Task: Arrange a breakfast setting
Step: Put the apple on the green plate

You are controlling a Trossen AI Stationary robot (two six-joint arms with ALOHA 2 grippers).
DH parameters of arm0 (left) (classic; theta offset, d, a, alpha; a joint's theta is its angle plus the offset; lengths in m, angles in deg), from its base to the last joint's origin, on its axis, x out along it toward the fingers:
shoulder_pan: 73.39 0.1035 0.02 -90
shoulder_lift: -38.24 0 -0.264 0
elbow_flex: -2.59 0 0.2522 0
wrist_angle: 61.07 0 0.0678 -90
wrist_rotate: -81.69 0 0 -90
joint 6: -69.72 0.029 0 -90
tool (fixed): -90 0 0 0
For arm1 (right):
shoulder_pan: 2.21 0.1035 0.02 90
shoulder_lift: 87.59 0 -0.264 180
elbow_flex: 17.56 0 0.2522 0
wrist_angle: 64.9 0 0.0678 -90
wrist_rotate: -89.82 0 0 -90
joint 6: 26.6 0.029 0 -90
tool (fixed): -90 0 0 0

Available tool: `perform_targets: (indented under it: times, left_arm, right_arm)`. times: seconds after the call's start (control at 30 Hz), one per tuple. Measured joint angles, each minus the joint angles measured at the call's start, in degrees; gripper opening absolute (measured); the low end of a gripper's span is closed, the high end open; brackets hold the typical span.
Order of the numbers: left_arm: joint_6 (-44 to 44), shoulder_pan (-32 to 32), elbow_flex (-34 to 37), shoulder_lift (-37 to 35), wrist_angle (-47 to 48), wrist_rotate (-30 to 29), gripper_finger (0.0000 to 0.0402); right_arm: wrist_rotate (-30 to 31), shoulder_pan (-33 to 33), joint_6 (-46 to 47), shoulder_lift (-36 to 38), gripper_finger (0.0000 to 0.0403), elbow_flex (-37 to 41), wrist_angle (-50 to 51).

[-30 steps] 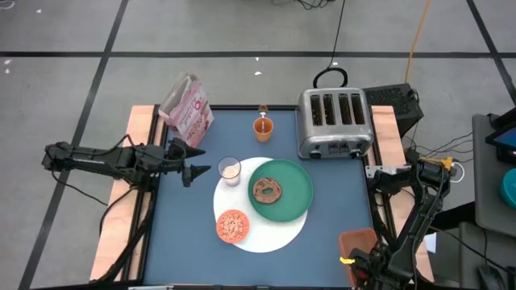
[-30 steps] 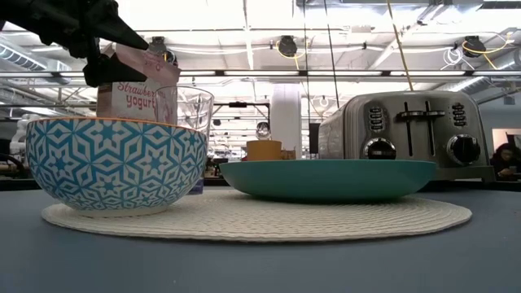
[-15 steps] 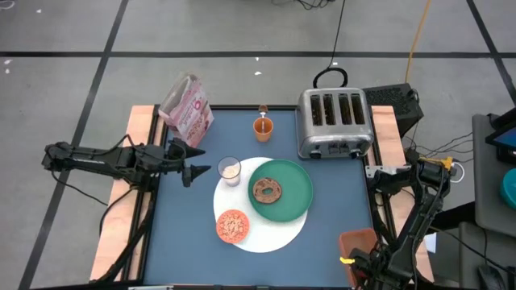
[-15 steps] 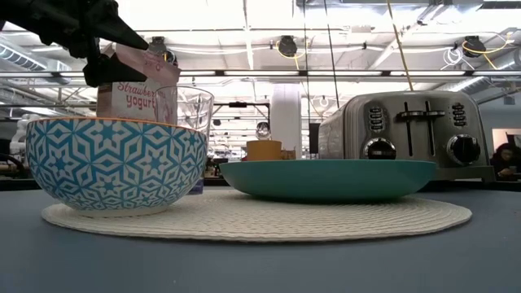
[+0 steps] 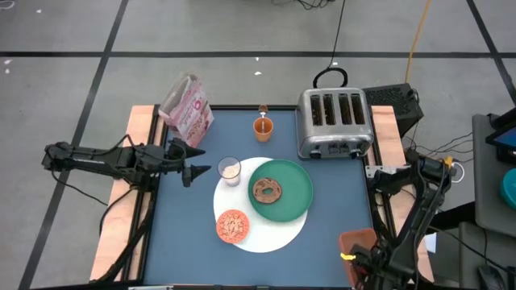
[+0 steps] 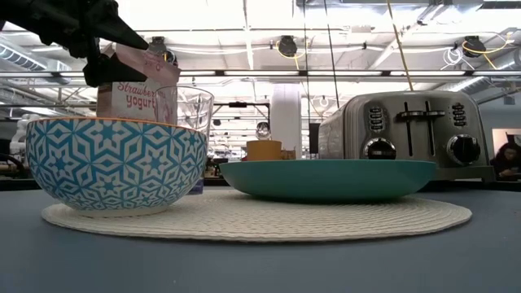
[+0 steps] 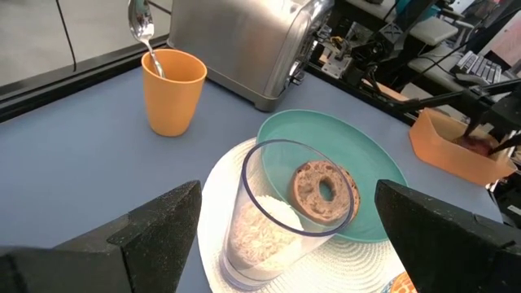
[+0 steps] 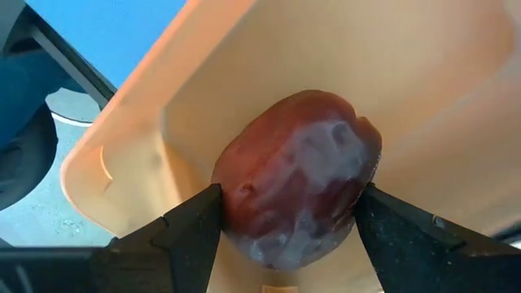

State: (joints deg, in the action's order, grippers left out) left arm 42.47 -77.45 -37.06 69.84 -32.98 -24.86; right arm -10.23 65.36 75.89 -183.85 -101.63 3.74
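A round white mat [image 5: 266, 238] carries a green plate [image 5: 297, 200] with a bagel [image 5: 267, 190], a small orange cereal bowl [image 5: 233, 226] and a small glass of dry white grains. An orange cup [image 5: 263, 126] with a silver spoon [image 5: 263, 109] standing in it is farther back. My left gripper [image 5: 196, 171] is open and empty, just left of the glass [image 7: 281, 207]. My right gripper [image 8: 289, 213] is shut on the dark red food [image 8: 297, 175] inside an orange bin [image 5: 360, 240] at the near right corner. My right gripper pinches the dark red food between its two fingers [image 8: 195, 224], one on each of its opposite sides [image 8: 236, 203]. The food lies inside the orange bin [image 8: 203, 73]; whether it rests on the bin's floor cannot be told.
A silver four-slot toaster [image 5: 334, 122] stands at the back right. A pink cereal box [image 5: 187, 106] stands at the back left, close behind my left gripper. Bare blue table [image 5: 339, 193] lies between the plate and the bin.
My right arm's elbow has shifted a little toward the table's back; its gripper stays at the orange bin.
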Motion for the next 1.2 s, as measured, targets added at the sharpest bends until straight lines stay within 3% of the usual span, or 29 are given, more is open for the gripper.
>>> perform_targets:
  times: [0.4, 0.83, 1.2]
  left_arm:
    - [0.0, 0.0, 0.0, 0.0, 0.0, 0.0, 0.0370]
    - [0.0, 0.0, 0.0, 0.0, 0.0, 0.0, 0.0370]
    - [0.0, 0.0, 0.0, 0.0, 0.0, 0.0, 0.0370]
  right_arm:
    - [1.3, -0.9, -0.1, 6.9, 0.0256, 0.0, 6.7]
    - [20.9, -3.4, -0.7, 13.6, 0.0256, 0.0, 10.6]
    - [37.7, -11.6, -12.4, 13.8, 0.0256, 0.0, 10.4]
